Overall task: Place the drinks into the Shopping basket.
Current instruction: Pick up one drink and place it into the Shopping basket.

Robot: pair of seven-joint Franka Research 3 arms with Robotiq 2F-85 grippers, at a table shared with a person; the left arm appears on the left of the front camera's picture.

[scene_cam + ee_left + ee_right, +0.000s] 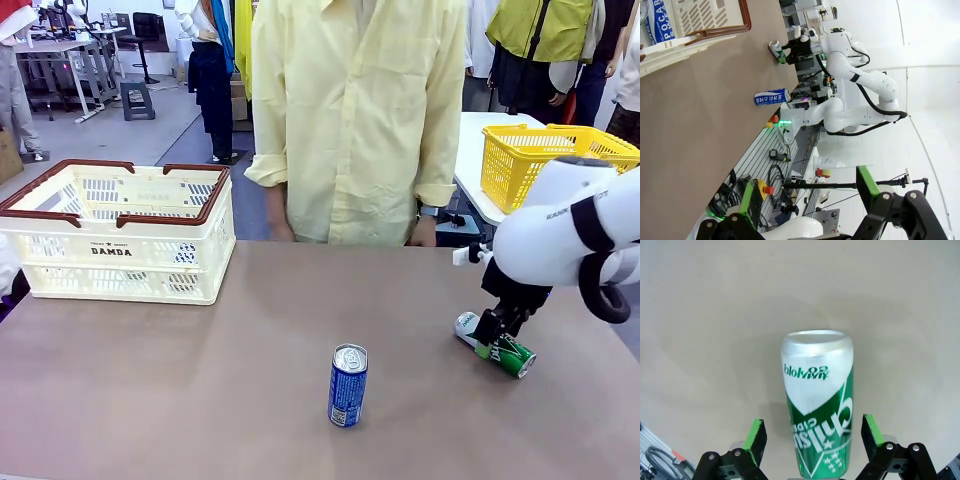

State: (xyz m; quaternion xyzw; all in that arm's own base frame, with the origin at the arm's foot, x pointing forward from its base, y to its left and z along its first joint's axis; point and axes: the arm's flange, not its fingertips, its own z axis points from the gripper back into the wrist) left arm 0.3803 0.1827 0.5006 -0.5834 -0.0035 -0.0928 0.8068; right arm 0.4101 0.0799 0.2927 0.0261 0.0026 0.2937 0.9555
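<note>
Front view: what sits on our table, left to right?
Shopping basket → blue can, upright → green can, lying on its side.

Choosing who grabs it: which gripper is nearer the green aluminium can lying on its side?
Right. The right gripper, open, straddles the green can; the left gripper, also open, is far off across the brown table.

My black, green-padded right gripper (497, 338) points down off my bent white arm (560, 235), jaws wide; left gripper (807, 200) equally wide.
</note>
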